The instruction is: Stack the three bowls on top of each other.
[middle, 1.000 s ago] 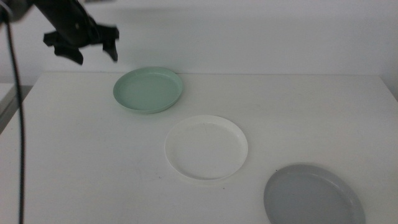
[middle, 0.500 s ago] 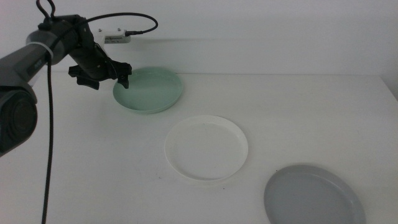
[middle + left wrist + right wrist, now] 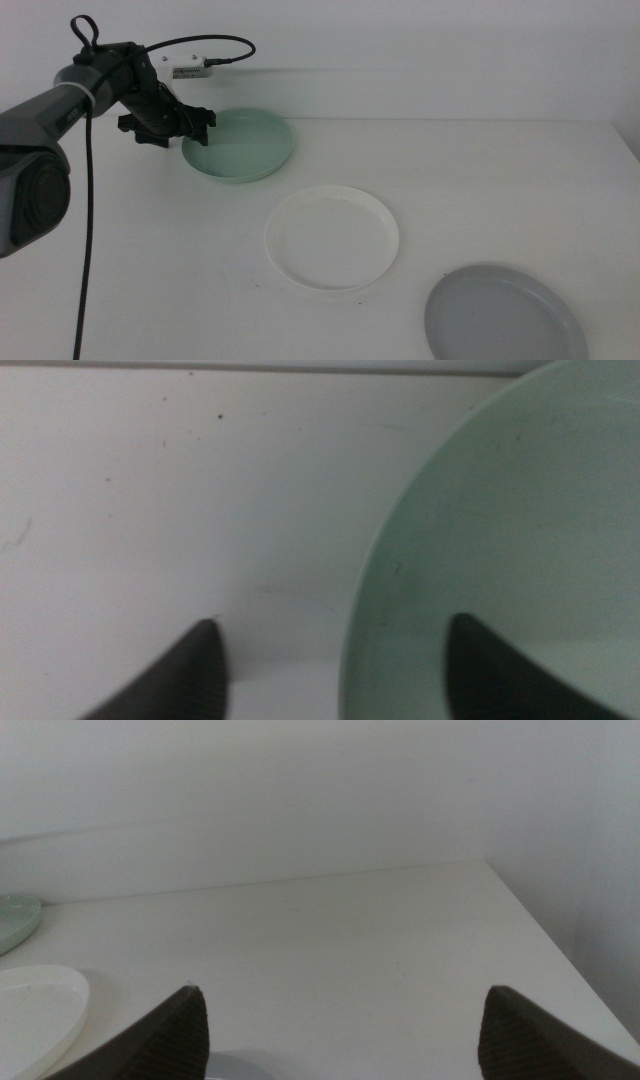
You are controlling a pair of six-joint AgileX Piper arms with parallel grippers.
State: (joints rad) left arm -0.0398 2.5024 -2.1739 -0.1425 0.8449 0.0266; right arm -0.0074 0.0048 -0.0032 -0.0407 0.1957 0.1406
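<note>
We see three bowls on the white table [image 3: 120,250], and none sits on another yet. All three lie flat with the open side up. They are round, so none has a long side or points any way.

The mint green bowl [image 3: 239,144] is far back on the table, at about 11 o'clock from the white bowl [image 3: 332,237]. The white bowl is near the middle of the table. The grey bowl [image 3: 503,315] is at about 4 o'clock from the white one, close to the front edge, and its front part is cut off in the middle view. The bowls are apart and do not touch each other.

The left gripper [image 3: 170,126] is at the green bowl's rim, on the bowl's 9 o'clock side. In the left wrist view its jaws are spread wide, one over the bare table and one over the inside of the green bowl [image 3: 510,540], with the rim between them. It has not closed on the rim, and it holds nothing. A black cable [image 3: 84,240] hangs down from that arm.

The right gripper [image 3: 340,1020] is not seen in the middle view. In its own wrist view its jaws are wide apart and hold nothing. That view also shows a bit of the white bowl [image 3: 35,1010] and a bit of the green bowl [image 3: 15,920].
</note>
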